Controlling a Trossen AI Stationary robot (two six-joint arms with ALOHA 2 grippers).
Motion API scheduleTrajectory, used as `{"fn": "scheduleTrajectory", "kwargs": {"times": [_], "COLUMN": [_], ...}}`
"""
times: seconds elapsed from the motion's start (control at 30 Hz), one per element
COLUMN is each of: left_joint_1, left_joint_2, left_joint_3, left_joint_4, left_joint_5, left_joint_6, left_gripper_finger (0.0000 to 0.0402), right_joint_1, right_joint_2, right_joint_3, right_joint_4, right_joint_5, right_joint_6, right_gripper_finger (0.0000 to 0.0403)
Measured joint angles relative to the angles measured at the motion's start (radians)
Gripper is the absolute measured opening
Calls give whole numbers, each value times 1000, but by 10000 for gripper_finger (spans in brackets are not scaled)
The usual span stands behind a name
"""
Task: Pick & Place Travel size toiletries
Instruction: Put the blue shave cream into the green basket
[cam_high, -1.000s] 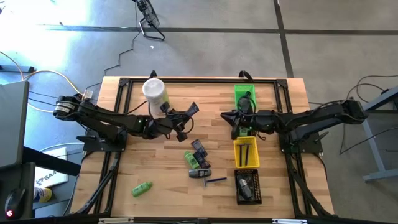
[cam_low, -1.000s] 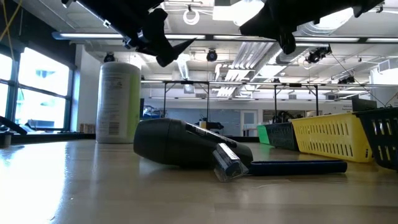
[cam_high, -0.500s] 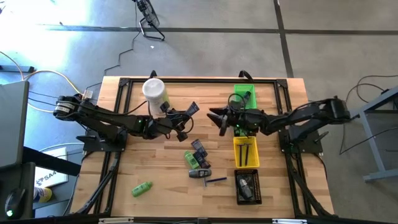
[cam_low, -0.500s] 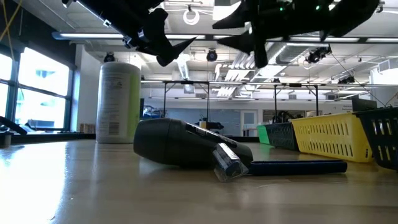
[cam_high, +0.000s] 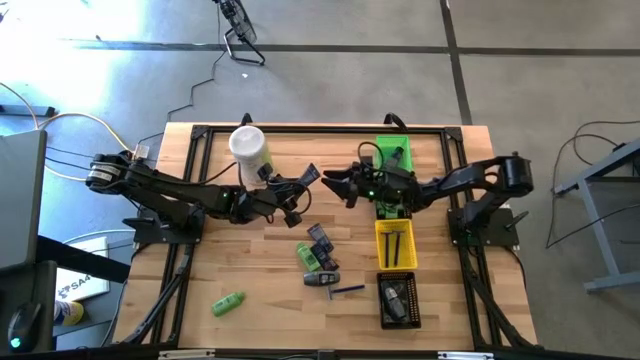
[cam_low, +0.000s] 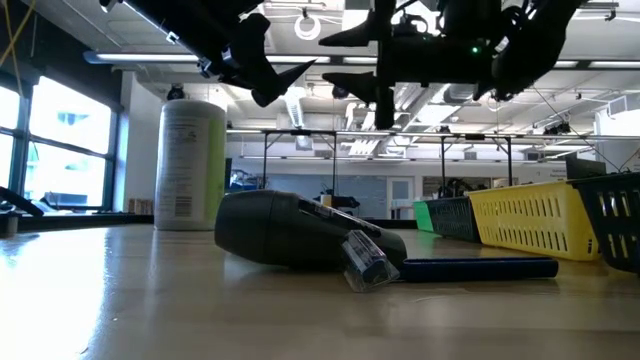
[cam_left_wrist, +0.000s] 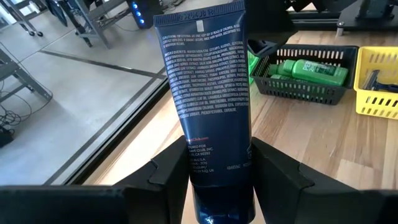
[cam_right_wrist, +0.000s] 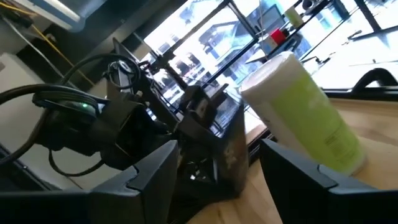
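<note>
Wooden counter (cam_high: 200, 250) with both arms raised above it. Left jaws (cam_high: 297, 192) are clenched on a dark blue tube (cam_left_wrist: 208, 93); its long axis runs straight out ahead of the jaws, flat crimped end foremost, toward the right jaws (cam_high: 342, 186), which are released, empty and just apart from the tube's tip. Behind the left jaws stands a pale-green canister (cam_high: 249, 148). Behind the right jaws lies a row of bins: green bin, black bin holding green bottles (cam_left_wrist: 311, 70), yellow bin (cam_high: 396, 262) holding thin dark sticks, second black bin (cam_high: 399, 318) with dark contents. Below the jaws, loose toiletries (cam_high: 318, 260) lie clustered; one green bottle (cam_high: 228, 303) lies well apart.
</note>
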Motion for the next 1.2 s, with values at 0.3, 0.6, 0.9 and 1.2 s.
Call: {"fn": "scheduleTrajectory", "kwargs": {"times": [0.3,0.6,0.9,1.2], "left_joint_1": [0,0,0,0], "left_joint_2": [0,0,29,56], "left_joint_3": [0,0,0,0], "left_joint_4": [-5,-7,54,52], "left_joint_5": [1,3,14,10], "left_joint_6": [-3,-3,-1,8], "left_gripper_finger": [149,149,149,149], "right_joint_1": [-1,-7,-6,-6], "right_joint_2": [6,6,6,6], "right_joint_3": [103,109,109,109], "right_joint_4": [-156,-167,-194,-195], "right_joint_5": [-2,-4,-4,-3], "right_joint_6": [-37,-48,-57,-79], "right_gripper_finger": [211,156,129,124]}}
